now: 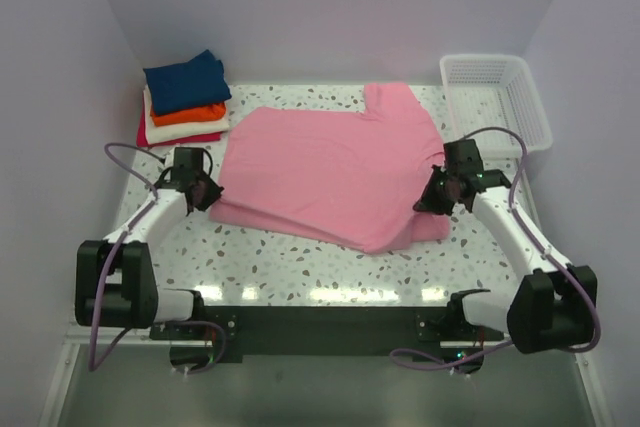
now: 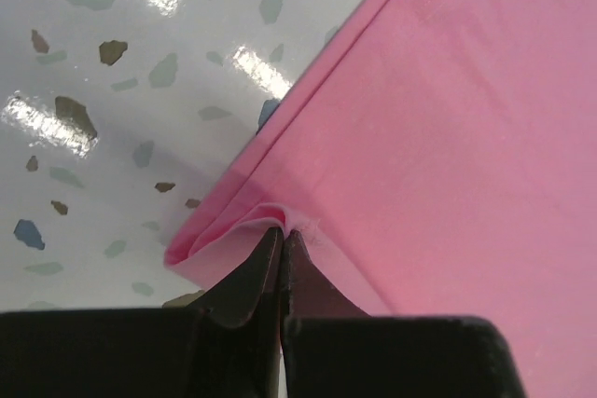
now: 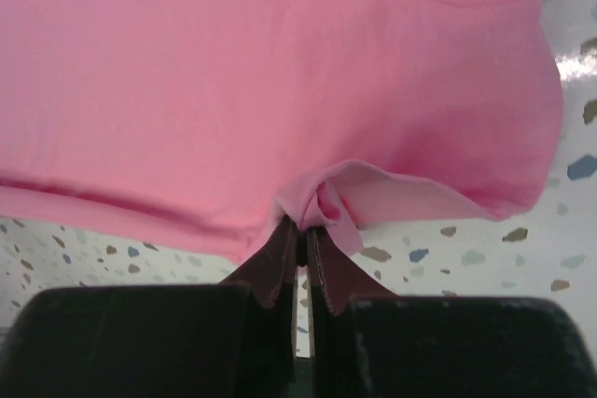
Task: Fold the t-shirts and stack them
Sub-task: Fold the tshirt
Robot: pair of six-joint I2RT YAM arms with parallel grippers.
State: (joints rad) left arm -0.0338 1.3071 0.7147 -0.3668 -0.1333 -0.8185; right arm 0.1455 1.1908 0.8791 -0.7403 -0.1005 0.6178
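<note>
Nearest the overhead camera: both arm bases, bolted at the near edge of the tabletop (image 1: 300, 269). Across the tabletop's middle, flat and layered along its near side: pink t-shirt (image 1: 330, 172), long axis running from the left edge toward the right edge. At the far left corner, well apart from the right arm and near the left one: stack of folded t-shirts (image 1: 185, 105), navy on top, then orange, cream, red. At the far right corner: white basket (image 1: 497, 97).

Left claw (image 1: 205, 190) at the shirt's left end, right claw (image 1: 437, 194) at its right end; cloth stretched between them, so inward from each. Probably calls for a matched lift of both ends across that long axis.

Left wrist view: claw (image 2: 282, 235) pinched tight on a doubled edge, separate layers plain there, blurred from above. Right wrist view: claw (image 3: 303, 226) nipped on a small pucker of pink hem, ribbed neckline beyond. Stack and basket visible from overhead only.
</note>
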